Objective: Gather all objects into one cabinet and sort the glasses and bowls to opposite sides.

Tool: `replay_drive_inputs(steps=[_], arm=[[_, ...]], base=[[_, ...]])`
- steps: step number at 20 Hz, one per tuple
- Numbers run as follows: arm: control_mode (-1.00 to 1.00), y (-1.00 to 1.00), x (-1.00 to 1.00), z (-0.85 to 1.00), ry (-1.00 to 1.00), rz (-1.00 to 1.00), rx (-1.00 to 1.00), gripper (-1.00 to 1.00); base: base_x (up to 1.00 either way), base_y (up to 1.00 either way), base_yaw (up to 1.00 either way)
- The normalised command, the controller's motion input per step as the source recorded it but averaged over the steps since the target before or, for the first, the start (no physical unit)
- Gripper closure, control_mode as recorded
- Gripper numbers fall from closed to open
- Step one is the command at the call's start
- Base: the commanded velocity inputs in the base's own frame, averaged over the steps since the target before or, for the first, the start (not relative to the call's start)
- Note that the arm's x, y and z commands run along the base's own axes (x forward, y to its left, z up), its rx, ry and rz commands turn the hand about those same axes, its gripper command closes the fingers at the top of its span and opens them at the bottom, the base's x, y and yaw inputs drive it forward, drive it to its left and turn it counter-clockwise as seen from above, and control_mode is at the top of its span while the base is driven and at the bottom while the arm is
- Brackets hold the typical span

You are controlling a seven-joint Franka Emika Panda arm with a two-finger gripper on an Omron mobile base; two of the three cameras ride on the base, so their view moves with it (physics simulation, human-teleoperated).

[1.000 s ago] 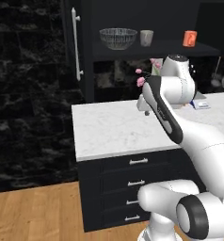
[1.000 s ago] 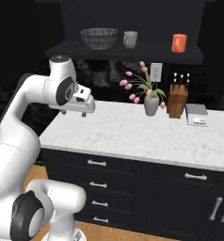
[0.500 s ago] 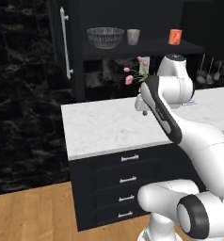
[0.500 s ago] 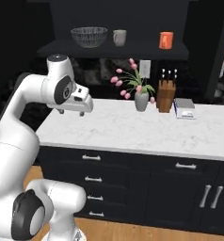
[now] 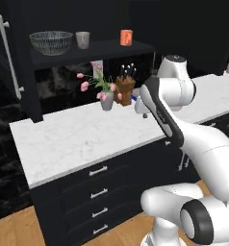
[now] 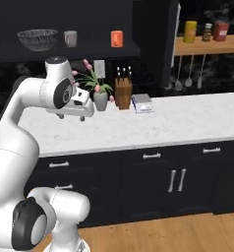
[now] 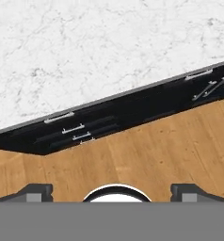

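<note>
- The clear ribbed glass bowl [image 5: 51, 42] sits at the left end of the open cabinet's dark shelf [image 5: 102, 48], the pale grey cup [image 5: 82, 39] just beside it and the orange cup [image 5: 126, 37] well apart to the right.
- The speckled tan cup cannot be made out.
- The gripper [image 6: 72, 117] hangs empty above the floor in front of the marble tabletop [image 5: 82, 134], well below the shelf; the hand view shows its fingertips [image 7: 35, 192] set wide, nothing between the jaws.
- The bowl is likely the heaviest and most breakable piece, rigid and slick; a pinch over its rim looks the surest hold.
- The cups appear light, stiff and smooth-walled, narrow enough to clasp across the body or over one wall.
- The cabinet door with its pale bar handle [image 5: 7, 55] stands open at left.
</note>
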Motion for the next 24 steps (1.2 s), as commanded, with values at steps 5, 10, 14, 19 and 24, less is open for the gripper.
replay_drive_inputs(steps=[5,10,14,19,24], arm=[[1.00,0.00,0.00,0.00,0.00,0.00,0.00,-1.00],[1.00,0.00,0.00,0.00,0.00,0.00,0.00,-1.00],[1.00,0.00,0.00,0.00,0.00,0.00,0.00,-1.00],[1.00,0.00,0.00,0.00,0.00,0.00,0.00,-1.00],[1.00,0.00,0.00,0.00,0.00,0.00,0.00,-1.00]], base=[[0.00,-0.45,-0.49],[0.02,-0.47,-0.49],[0.07,-0.52,-0.48],[0.23,-0.57,-0.42],[0.40,-0.76,-0.15]])
